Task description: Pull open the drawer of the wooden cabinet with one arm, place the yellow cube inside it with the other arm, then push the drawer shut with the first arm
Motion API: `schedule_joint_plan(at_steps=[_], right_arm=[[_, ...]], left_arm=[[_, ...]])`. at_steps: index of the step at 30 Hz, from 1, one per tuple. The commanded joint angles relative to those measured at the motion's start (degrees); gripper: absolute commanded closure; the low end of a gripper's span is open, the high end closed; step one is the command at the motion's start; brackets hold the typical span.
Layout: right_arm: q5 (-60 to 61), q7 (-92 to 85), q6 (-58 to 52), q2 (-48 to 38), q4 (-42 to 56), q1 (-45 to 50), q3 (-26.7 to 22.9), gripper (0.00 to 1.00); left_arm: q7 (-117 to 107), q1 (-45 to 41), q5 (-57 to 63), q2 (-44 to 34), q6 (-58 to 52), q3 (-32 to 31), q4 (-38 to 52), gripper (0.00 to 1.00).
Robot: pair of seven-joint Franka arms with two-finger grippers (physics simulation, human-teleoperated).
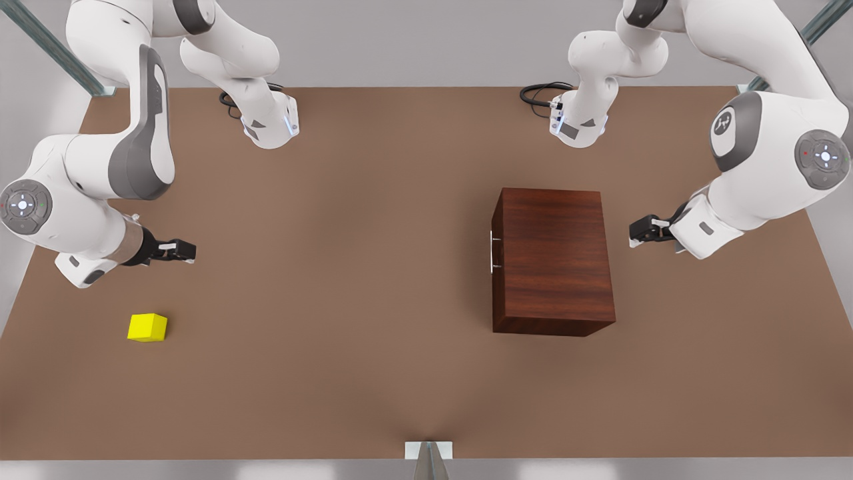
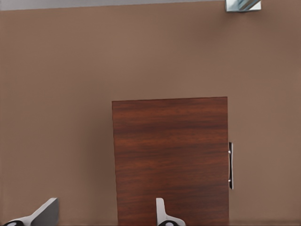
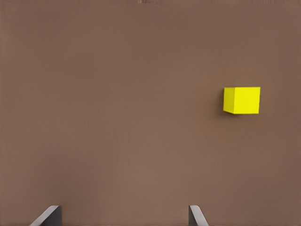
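The wooden cabinet [image 1: 553, 260] [image 2: 171, 160] stands right of the table's middle in the front view. Its drawer is shut, and the slim silver handle [image 1: 494, 251] [image 2: 230, 165] faces the front view's left. My left gripper [image 1: 636, 233] [image 2: 103, 219] hovers open just behind the cabinet, on the side away from the handle, with nothing between its fingers. The yellow cube [image 1: 147, 327] [image 3: 241, 100] lies on the table at the front view's near left. A short way from the cube, toward the back of the table, my right gripper [image 1: 186, 251] [image 3: 123, 217] is open and holds nothing.
The brown table [image 1: 346, 267] carries just the cabinet and the cube. Both arm bases [image 1: 270, 123] [image 1: 578, 123] with black cables stand at the back edge. A small metal bracket [image 1: 428, 450] sits at the middle of the near edge. Grey frame posts rise at the back corners.
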Motion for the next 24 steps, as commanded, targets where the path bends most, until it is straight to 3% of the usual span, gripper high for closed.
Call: schedule_joint_plan(at_steps=[1, 6, 9, 14, 19, 24], right_arm=[[0.04, -1.08, 0.49, -0.06, 0.02, 0.0, 0.0, 0.0], [-0.05, -1.08, 0.49, 0.02, 0.02, 0.0, 0.0, 0.0], [-0.05, -1.08, 0.49, 0.02, 0.02, 0.0, 0.0, 0.0], [-0.14, -1.08, 0.49, 0.02, 0.02, 0.0, 0.0, 0.0], [-0.14, -1.08, 0.49, 0.02, 0.11, -0.09, 0.0, 0.0], [-0.14, -1.08, 0.57, 0.02, 0.02, 0.0, 0.0, 0.0]], left_arm=[[-0.97, -0.34, 0.3, -0.04, -1.3, -0.01, 0.08, 0.0], [-1.32, -6.05, 1.18, 1.28, 0.1, -0.01, 0.43, 0.0], [-24.86, -19.5, 4.96, 4.79, 1.16, -0.01, 3.94, 0.0], [-56.87, -33.12, 7.77, 13.23, 3.88, 0.25, 12.03, 0.0], [-69.97, -39.54, 14.1, 19.38, 2.3, 0.25, 13.61, 0.0], [-71.64, -39.89, 19.37, 26.15, 5.55, 0.95, 16.78, 0.0]])
